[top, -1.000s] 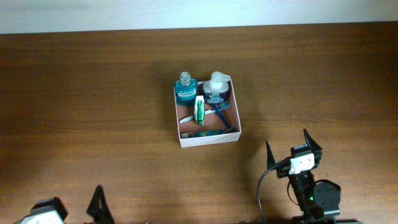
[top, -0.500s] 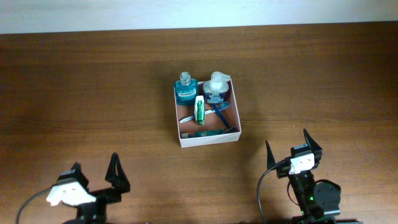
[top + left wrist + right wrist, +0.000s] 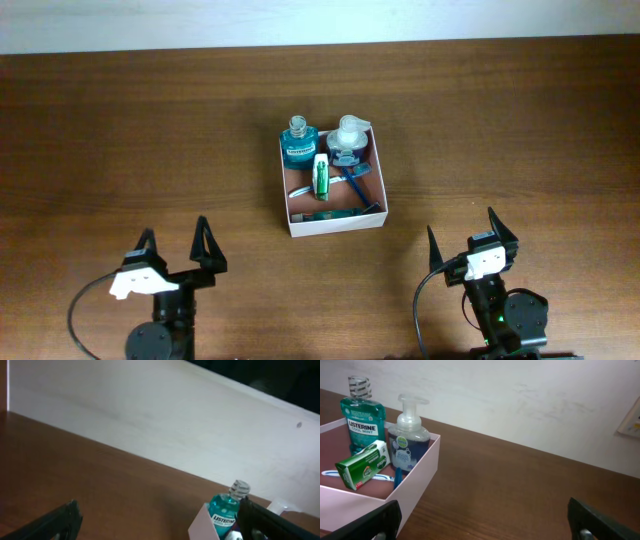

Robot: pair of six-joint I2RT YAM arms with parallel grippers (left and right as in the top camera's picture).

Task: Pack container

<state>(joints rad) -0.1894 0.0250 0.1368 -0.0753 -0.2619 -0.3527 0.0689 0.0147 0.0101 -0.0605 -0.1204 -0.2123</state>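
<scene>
Since earlier frame, left gripper moved up into overhead view; jaws wide, empty. Right gripper same, unmoved. container mid table, well apart from both.
Left wrist: container lower right.
Right wrist: container at left, bottles inside.

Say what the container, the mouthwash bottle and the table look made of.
Container: thin matte white card or plastic, judging by its slim flat walls. Mouthwash bottle: clear glossy plastic, teal liquid showing through. Table: brown wood or wood-look laminate, with visible grain and a slight sheen.
</scene>
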